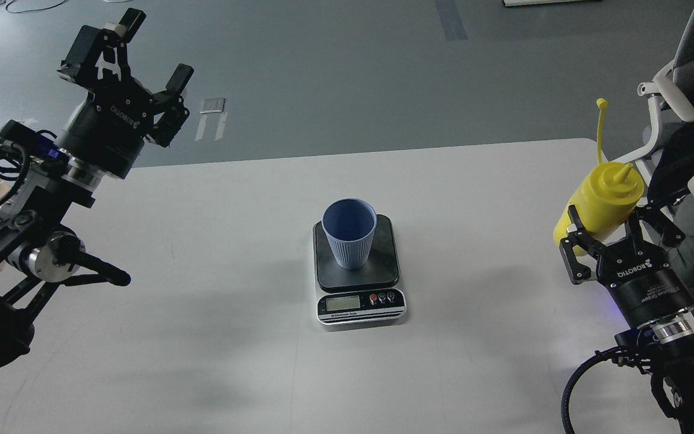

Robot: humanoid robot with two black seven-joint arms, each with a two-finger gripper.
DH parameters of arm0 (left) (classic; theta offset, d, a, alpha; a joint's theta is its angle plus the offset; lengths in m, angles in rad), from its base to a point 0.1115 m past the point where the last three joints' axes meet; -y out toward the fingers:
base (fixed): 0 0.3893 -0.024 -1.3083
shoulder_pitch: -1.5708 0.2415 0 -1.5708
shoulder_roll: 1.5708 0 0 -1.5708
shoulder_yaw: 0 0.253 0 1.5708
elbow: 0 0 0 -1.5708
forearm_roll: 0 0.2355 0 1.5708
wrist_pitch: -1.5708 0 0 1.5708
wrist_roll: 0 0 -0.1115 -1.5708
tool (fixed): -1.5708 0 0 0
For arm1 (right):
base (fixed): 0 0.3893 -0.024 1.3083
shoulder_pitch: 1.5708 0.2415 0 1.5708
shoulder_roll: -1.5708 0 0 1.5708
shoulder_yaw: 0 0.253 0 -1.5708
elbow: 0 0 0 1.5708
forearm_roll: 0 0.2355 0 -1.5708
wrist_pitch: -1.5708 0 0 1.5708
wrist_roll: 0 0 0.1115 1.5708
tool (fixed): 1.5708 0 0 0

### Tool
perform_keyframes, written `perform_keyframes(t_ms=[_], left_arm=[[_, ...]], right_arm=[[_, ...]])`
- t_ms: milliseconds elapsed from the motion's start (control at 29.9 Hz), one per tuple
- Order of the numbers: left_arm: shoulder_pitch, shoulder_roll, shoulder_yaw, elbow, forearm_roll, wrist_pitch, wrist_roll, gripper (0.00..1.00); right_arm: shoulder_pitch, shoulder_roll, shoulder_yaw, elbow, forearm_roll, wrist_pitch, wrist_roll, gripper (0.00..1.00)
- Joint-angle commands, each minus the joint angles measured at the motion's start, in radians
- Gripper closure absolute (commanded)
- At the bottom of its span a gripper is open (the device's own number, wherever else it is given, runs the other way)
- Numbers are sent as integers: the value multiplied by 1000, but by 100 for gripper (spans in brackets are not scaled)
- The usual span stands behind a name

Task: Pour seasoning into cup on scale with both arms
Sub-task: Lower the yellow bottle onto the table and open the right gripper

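Left end effector (142, 66) is held raised with fingers spread, nothing gripped. Well to its right, the cup (349, 233) is seated on the scale (357, 271) on the tabletop (202, 301). Farther right, the seasoning bottle (602, 202) is clamped in the right end effector (609, 232).

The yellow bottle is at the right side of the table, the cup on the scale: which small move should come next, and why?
Probably carry the yellow bottle, gripped by the right gripper, leftward toward the cup. The cup stands on the scale at mid-table, far from the bottle, and the left gripper is open and raised off to the left.
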Motion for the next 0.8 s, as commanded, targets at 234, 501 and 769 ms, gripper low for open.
perform_keyframes(t_ms=[234, 501, 769], left_arm=[[23, 35, -13, -51, 1, 2, 0, 1], [46, 72, -31, -87, -4, 2, 0, 2], [46, 97, -43, -87, -10, -5, 0, 1]], right_arm=[[-23, 0, 10, -75, 24, 0, 9, 100], [-61, 0, 5, -133, 64, 0, 8, 100], [-108, 0, -1, -138, 64, 0, 6, 100]])
